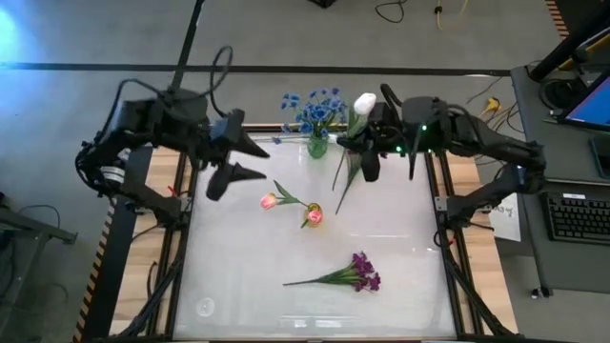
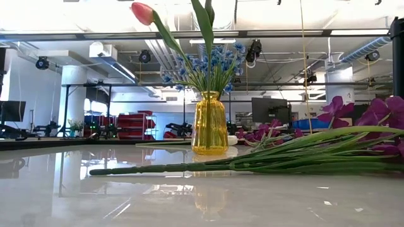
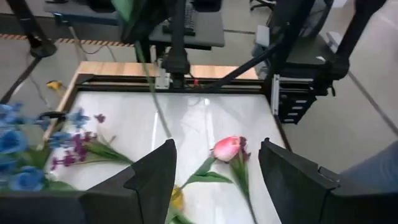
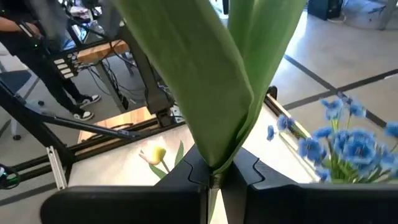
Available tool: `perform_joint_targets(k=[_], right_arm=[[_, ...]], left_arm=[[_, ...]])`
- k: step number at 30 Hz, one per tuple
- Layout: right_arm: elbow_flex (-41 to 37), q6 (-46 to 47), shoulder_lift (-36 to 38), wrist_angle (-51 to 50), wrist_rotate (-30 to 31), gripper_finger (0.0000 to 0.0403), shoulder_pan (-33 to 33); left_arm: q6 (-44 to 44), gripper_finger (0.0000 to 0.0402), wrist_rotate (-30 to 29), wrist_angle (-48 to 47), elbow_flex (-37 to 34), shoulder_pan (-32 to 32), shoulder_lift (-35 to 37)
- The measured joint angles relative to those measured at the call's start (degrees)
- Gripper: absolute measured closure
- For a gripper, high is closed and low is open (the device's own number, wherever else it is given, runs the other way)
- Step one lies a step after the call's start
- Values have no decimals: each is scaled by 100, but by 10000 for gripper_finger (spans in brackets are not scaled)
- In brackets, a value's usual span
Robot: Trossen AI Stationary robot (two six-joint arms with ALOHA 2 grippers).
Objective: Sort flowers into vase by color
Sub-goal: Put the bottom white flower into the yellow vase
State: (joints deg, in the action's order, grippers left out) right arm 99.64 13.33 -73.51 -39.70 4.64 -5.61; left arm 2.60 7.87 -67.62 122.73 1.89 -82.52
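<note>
Carrying a white tulip (image 1: 363, 103) clamped in the right end effector (image 1: 357, 143), left end effector (image 1: 250, 160) gaping, risking toppling the vase (image 1: 317, 145) on contact.

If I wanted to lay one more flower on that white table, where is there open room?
The widest bare stretch is the near-left part of the table, left of the purple sprig and below the pink tulips. The right side beside the sprig is open too. The far edge is crowded: the vase, left gripper, right gripper.
</note>
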Motion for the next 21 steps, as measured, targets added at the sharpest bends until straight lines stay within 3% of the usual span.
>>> perform_joint_targets(k=[6,10,15,21], right_arm=[[-1441,213,655,982,297,390,158],[-2440,200,856,2014,460,390,239],[-3463,211,675,3274,459,390,237],[-4013,310,439,4083,539,390,237]], left_arm=[[549,192,-55,1617,-1842,-99,958],[743,192,-581,2389,-2659,-98,1600],[895,192,-1146,3209,-3284,-96,2101],[893,192,-1190,3444,-3443,-96,2293]])
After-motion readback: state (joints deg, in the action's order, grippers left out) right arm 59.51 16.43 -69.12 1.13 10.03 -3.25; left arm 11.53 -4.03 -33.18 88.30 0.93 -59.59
